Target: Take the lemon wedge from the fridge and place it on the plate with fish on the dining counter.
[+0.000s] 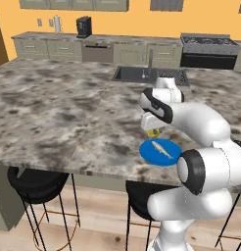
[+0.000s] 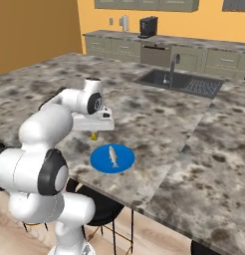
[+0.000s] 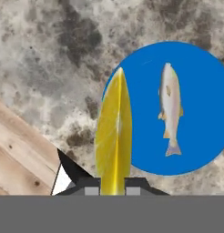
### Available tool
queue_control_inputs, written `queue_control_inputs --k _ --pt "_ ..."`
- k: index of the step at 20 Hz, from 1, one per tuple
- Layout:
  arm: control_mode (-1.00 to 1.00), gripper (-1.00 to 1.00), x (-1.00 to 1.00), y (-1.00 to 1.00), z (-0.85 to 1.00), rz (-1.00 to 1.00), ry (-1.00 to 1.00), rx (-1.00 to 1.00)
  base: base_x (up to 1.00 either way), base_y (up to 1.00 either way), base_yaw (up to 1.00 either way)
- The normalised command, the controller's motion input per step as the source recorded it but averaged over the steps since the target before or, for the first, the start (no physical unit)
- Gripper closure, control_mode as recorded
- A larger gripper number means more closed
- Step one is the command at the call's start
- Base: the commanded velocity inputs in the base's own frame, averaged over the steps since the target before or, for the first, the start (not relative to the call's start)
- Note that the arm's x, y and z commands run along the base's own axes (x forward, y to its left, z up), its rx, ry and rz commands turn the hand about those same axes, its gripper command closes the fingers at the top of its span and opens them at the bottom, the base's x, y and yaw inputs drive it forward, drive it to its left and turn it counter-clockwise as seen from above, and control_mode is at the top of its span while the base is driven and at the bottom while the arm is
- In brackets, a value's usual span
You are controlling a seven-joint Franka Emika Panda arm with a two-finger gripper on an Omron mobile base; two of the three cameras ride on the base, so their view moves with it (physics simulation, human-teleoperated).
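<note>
two-finger gripper (image 3: 113, 190) closed on bright yellow lemon wedge (image 3: 114, 136); held above edge of round blue plate (image 3: 200, 91) with pale fish (image 3: 170, 109) on mottled stone dining counter (image 3: 50, 68)

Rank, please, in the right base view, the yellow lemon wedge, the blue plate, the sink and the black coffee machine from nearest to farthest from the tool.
1. Bright yellow lemon wedge, held in the tool.
2. Round blue plate, just below, near the counter edge.
3. Dark recessed sink, across the stone counter.
4. Black coffee machine, on the back wall counter.
</note>
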Motion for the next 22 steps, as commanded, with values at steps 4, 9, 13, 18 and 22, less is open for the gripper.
queue_control_inputs --k 4,9,13,18,22 --pt "-1.0 1.0 0.52 -0.04 -0.72 0.11 0.06 -0.01 0.0 0.0 0.0" --pt "-1.0 1.0 0.18 0.0 -0.56 0.04 0.02 -0.01 0.0 0.0 0.0" --pt "-1.0 1.0 0.02 -0.27 -0.68 0.0 0.0 -0.06 0.0 0.0 0.0" --pt "-1.0 1.0 -0.06 -0.27 -0.43 0.0 0.0 -0.01 0.0 0.0 0.0" --pt "-1.0 1.0 -0.01 -0.07 -0.26 0.0 -0.02 0.0 0.0 0.0 0.0"
